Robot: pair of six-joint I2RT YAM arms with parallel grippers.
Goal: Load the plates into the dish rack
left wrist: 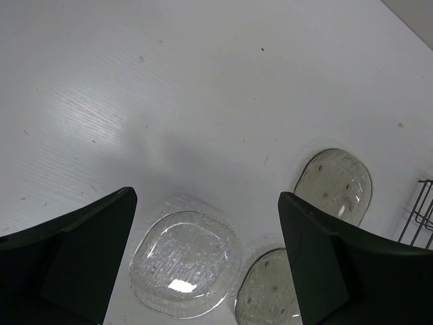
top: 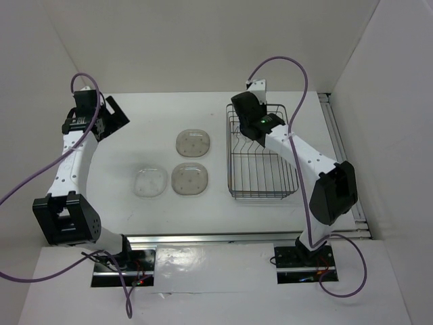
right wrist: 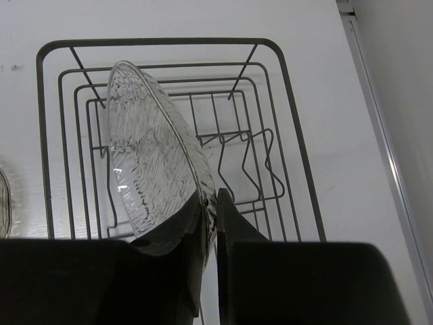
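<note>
My right gripper (right wrist: 213, 203) is shut on the rim of a clear plate (right wrist: 152, 152) and holds it on edge over the dark wire dish rack (right wrist: 298, 156), above its upright tines (right wrist: 243, 159). In the top view the right gripper (top: 249, 116) is over the rack's (top: 262, 195) far end. Three plates lie flat on the table: a clear one (top: 149, 181), a greyish-tan one (top: 189, 179) and another greyish-tan one (top: 193, 142). My left gripper (top: 111, 115) is open and empty at the far left, high above them. Its view shows the clear plate (left wrist: 184, 263) and both tan plates (left wrist: 336, 184) (left wrist: 267, 298).
White walls close in the table at the back and both sides. A metal rail (top: 344, 152) runs along the table's right edge beside the rack. A corner of the rack shows in the left wrist view (left wrist: 421, 217).
</note>
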